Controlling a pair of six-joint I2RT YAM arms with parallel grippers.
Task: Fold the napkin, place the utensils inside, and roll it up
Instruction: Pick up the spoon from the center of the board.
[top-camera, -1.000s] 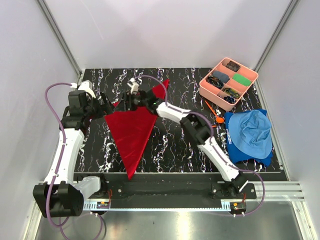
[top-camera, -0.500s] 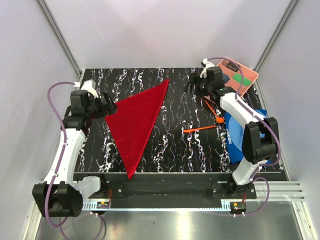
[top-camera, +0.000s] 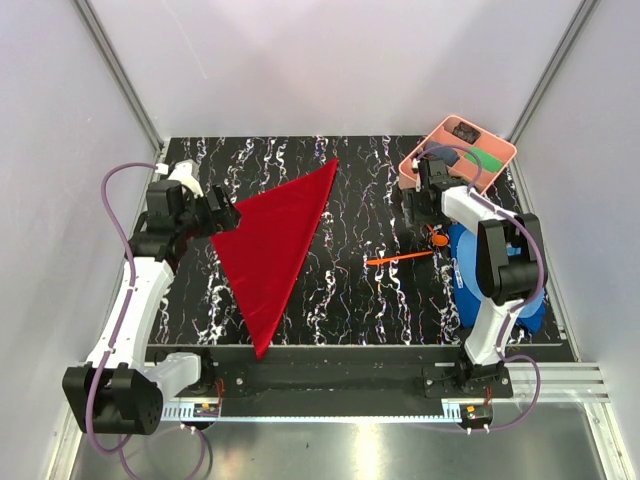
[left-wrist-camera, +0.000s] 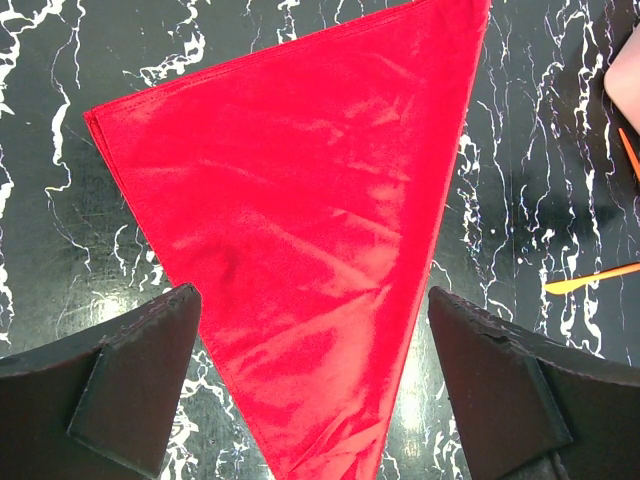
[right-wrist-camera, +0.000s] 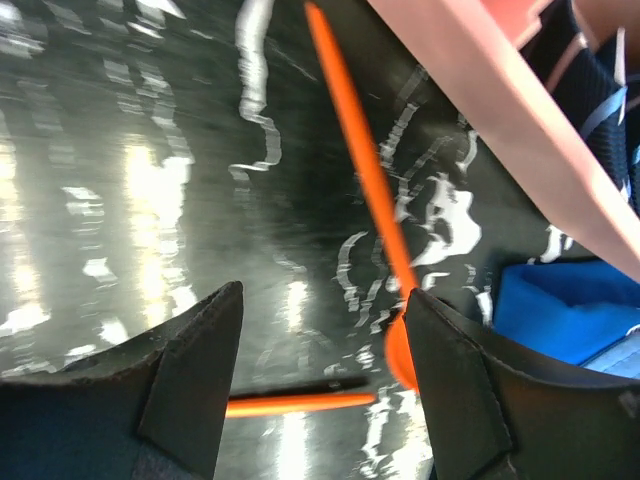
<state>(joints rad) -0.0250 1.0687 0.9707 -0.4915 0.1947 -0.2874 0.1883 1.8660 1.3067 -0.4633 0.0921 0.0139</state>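
The red napkin (top-camera: 275, 245) lies flat as a folded triangle on the left half of the table; the left wrist view shows it (left-wrist-camera: 300, 210) below the camera. My left gripper (top-camera: 222, 212) is open at the napkin's left corner, holding nothing (left-wrist-camera: 315, 300). Two orange utensils lie at the right. The spoon (top-camera: 437, 238) lies beside the blue cloth, and a straight utensil (top-camera: 400, 259) lies just below it. My right gripper (top-camera: 418, 222) hovers open over them. In the right wrist view (right-wrist-camera: 325, 300) the spoon (right-wrist-camera: 365, 170) runs along the right finger and the other utensil (right-wrist-camera: 300, 403) lies between the fingers.
A pink compartment tray (top-camera: 404, 172) with small dark items stands at the back right, close behind the right gripper. A blue cloth (top-camera: 500, 270) lies at the right edge. Its corner (right-wrist-camera: 560, 300) and the tray's rim (right-wrist-camera: 480, 90) show in the right wrist view.
The right arm has left the napkin's left corner and swung right to hover over the utensils. The napkin now lies flat. The left gripper edged toward the napkin.
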